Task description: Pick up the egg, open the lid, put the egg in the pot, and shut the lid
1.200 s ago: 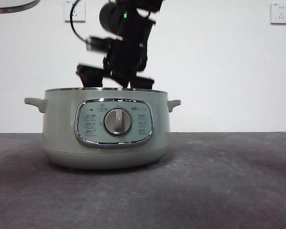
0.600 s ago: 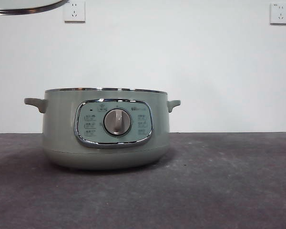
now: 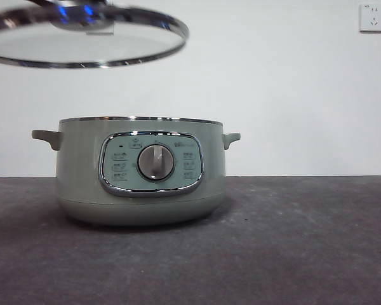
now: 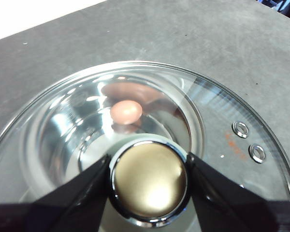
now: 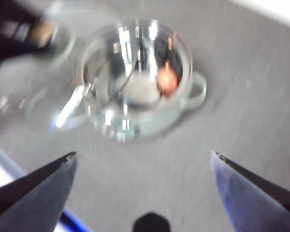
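The pale green pot (image 3: 140,171) stands uncovered on the table, and the reddish-brown egg (image 5: 166,79) lies inside it on the shiny bottom. In the front view the egg is hidden by the pot's wall. The glass lid (image 3: 82,38) hangs tilted above and to the left of the pot. My left gripper (image 4: 149,159) is shut on the lid's round knob (image 4: 149,179), and the egg (image 4: 126,111) shows through the glass. High over the table, my right gripper (image 5: 144,154) is open and holds nothing; its view is blurred.
The pot's control panel with a silver dial (image 3: 156,162) faces the front camera. Dark grey table (image 3: 305,241) stretches to the right of the pot. A wall socket (image 3: 373,17) sits high at the right.
The dark arm that hung over the pot a second ago has risen out of the front view. The lid has come right and down from the top left corner towards the pot.
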Controlling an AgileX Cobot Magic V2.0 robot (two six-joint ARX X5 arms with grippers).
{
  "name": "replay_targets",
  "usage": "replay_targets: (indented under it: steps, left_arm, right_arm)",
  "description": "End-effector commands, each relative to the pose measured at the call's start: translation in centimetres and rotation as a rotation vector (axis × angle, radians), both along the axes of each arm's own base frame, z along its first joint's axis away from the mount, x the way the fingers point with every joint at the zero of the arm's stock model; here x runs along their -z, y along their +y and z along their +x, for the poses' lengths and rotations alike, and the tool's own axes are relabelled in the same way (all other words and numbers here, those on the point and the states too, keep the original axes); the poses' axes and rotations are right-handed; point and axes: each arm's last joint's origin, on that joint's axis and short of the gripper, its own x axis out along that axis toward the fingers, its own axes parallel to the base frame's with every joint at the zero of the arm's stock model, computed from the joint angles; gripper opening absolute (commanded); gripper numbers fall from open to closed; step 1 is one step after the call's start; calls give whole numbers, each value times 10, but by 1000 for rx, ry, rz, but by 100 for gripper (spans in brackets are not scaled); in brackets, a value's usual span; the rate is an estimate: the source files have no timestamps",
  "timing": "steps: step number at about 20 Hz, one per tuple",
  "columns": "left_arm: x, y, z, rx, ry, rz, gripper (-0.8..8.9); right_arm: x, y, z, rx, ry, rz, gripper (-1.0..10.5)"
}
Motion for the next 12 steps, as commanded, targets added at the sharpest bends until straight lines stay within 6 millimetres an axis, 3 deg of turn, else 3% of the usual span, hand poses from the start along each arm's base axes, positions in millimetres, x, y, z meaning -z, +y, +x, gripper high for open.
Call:
replay_targets:
  steps: [1, 7, 12]
  left_arm:
    - [-13, -9, 16, 18, -65, -18, -8]
    - [-14, -31, 63, 10, -37, 40, -8]
    - [6, -47, 89, 20, 3, 59, -8]
  right_arm:
    - [20, -11, -13, 24, 70, -20, 469]
    - [60, -36, -44, 84, 112, 14, 469]
    - [86, -51, -62, 141, 117, 39, 469]
